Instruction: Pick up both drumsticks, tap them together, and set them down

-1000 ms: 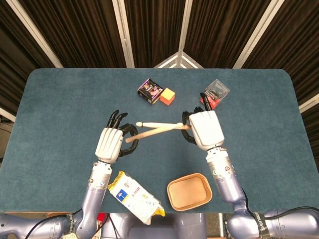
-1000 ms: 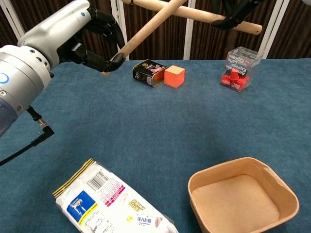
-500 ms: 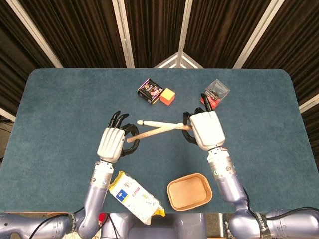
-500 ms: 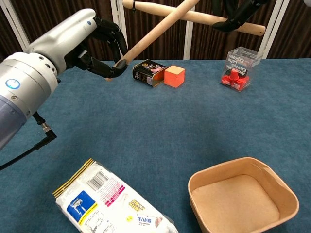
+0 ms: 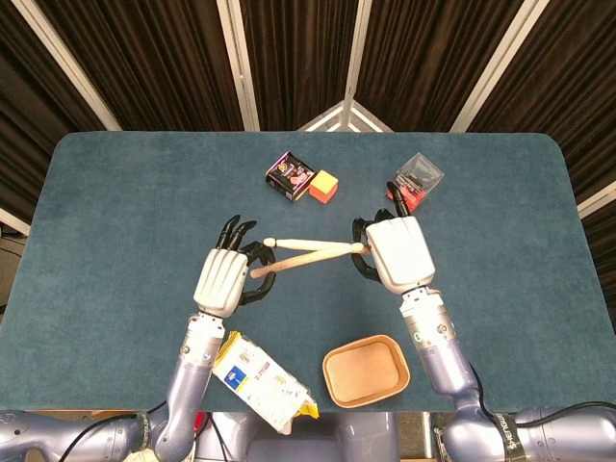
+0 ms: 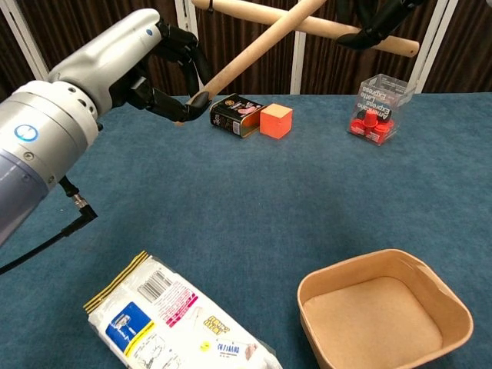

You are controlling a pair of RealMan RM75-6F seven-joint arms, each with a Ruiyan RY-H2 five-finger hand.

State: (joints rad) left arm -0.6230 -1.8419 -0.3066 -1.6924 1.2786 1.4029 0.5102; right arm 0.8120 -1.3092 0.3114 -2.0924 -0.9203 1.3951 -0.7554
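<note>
Two pale wooden drumsticks are held in the air above the middle of the blue table (image 5: 115, 221), crossed over each other. My left hand (image 5: 227, 277) grips the butt of one drumstick (image 5: 306, 258), which slants up to the right (image 6: 254, 48). My right hand (image 5: 397, 252) grips the other drumstick (image 5: 300, 243), which points left and lies nearly level (image 6: 307, 24). In the chest view the left hand (image 6: 157, 73) shows at upper left; only the dark fingers (image 6: 377, 23) of the right hand reach into the top edge.
A dark printed box (image 5: 290, 175) and an orange cube (image 5: 324, 186) lie at the back centre. A clear box of red pieces (image 5: 415, 181) sits back right. A brown paper tray (image 5: 366, 371) and a white snack bag (image 5: 260, 380) lie near the front edge.
My left hand has moved only slightly right, toward the right hand, carrying its drumstick along. The right hand and its stick have hardly moved. The sticks stay crossed.
</note>
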